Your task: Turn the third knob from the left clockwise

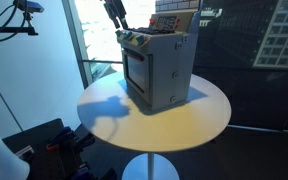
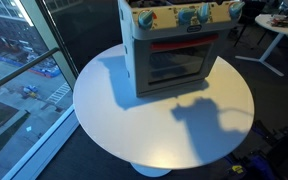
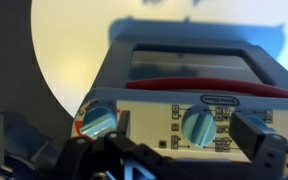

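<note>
A grey toy oven (image 1: 162, 68) stands on a round white table (image 1: 199, 115); it also shows in an exterior view (image 2: 174, 55). Blue knobs (image 2: 184, 16) sit in a row on its top front panel. In the wrist view a blue knob (image 3: 197, 126) sits near the middle of the panel, with another knob (image 3: 97, 120) to its left. My gripper (image 3: 184, 136) is open, with one dark finger on each side of the middle knob, not touching it. In an exterior view the gripper (image 1: 117, 18) hangs above the oven's front top edge.
The table (image 2: 114, 110) stands next to a glass wall with a railing (image 1: 94, 62). Dark equipment (image 1: 44, 140) sits on the floor beside the table. A white desk (image 2: 274, 30) stands behind the oven.
</note>
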Robot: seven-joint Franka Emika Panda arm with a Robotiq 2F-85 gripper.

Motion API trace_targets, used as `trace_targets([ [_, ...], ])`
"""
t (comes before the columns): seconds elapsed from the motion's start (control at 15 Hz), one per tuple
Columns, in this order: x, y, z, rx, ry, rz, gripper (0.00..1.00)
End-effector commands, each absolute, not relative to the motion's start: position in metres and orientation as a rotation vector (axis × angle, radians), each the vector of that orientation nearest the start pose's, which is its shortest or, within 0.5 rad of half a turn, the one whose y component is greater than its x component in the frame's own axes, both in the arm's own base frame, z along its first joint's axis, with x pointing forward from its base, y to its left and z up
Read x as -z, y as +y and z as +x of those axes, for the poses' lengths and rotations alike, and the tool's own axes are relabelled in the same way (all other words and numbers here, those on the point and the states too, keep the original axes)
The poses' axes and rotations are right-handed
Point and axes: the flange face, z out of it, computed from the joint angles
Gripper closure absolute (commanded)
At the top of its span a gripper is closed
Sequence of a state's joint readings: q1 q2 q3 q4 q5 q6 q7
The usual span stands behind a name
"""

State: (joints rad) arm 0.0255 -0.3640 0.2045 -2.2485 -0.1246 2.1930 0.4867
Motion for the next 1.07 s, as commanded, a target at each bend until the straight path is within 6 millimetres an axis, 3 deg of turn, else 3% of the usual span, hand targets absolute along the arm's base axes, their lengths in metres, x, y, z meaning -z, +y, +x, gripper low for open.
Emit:
trace_targets([
  [0.0, -0.536, 0.116, 0.467, 0.585, 0.347, -3.150, 0.00],
  [1.0, -0.527, 0.123, 0.482, 0.662, 0.375, -3.110, 0.00],
])
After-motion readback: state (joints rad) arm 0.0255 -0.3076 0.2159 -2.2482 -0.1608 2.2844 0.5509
